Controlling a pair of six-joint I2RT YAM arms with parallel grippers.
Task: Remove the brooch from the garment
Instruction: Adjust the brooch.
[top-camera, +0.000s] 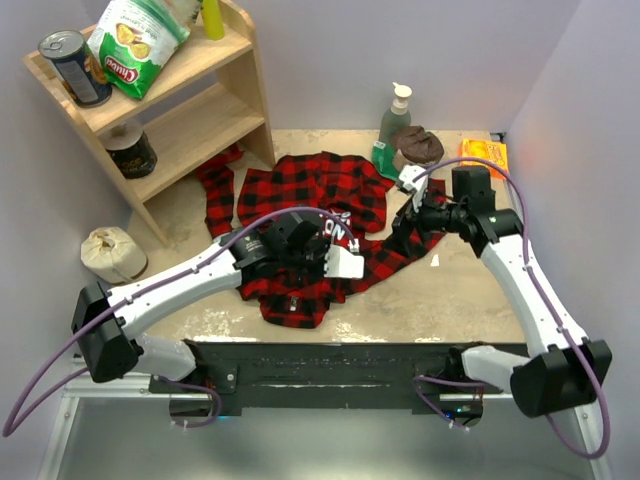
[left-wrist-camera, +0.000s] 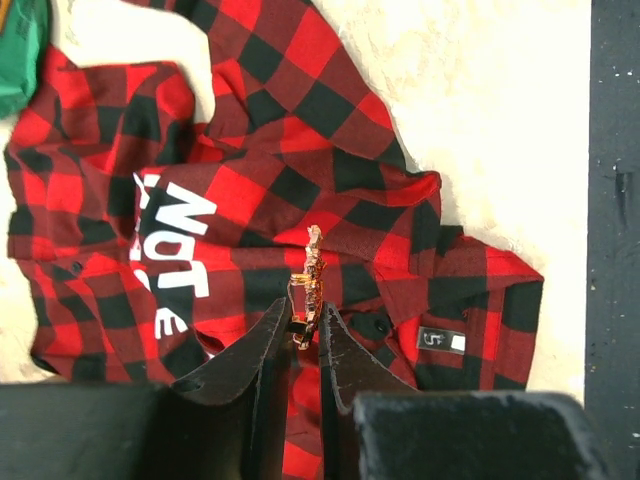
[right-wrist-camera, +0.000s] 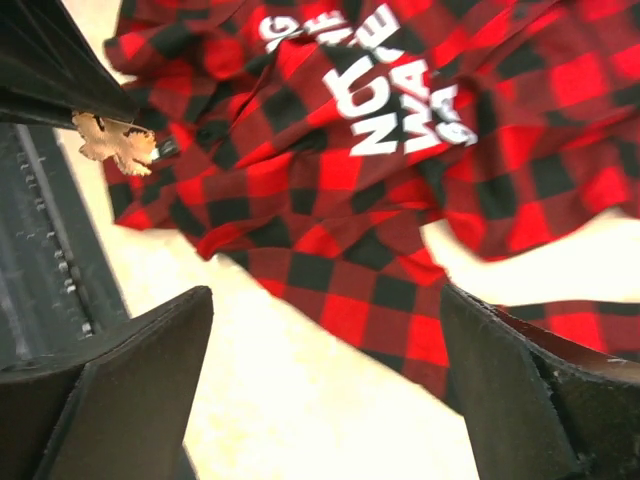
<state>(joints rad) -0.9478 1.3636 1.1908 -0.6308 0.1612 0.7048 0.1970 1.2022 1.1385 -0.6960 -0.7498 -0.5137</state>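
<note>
Red-and-black plaid garment (top-camera: 320, 185) lies rumpled on the table (top-camera: 450, 290). Left gripper (left-wrist-camera: 305, 325) pinches the pale gold brooch (left-wrist-camera: 310, 275) between its fingertips, over the cloth beside the white lettering (left-wrist-camera: 175, 250); whether the brooch is clear of the fabric cannot be told. Right gripper (right-wrist-camera: 325, 320) stands spread wide above the garment's edge.

The brooch (left-wrist-camera: 308, 280), a tiny gold-tan ornament, stands upright, pinched by the left end effector (left-wrist-camera: 305, 320). The garment (top-camera: 320, 190), red-and-black plaid, lies crumpled on the surface (top-camera: 450, 290); its white lettering faces up.
</note>
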